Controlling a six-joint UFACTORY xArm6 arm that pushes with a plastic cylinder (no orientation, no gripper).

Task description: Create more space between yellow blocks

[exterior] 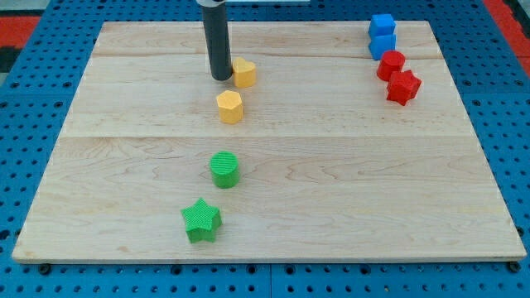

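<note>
Two yellow blocks lie in the upper middle of the wooden board (331,165). The upper yellow block (244,73) has an irregular shape. The lower yellow hexagon (229,107) sits a short gap below it and slightly to the left. My tip (221,77) is at the end of the dark rod, right at the left side of the upper yellow block and above the hexagon. I cannot tell whether it touches the upper block.
A green cylinder (224,169) and a green star (201,220) lie below the yellow blocks. Two blue blocks (382,35) and two red blocks (398,76) sit near the board's upper right corner. Blue pegboard surrounds the board.
</note>
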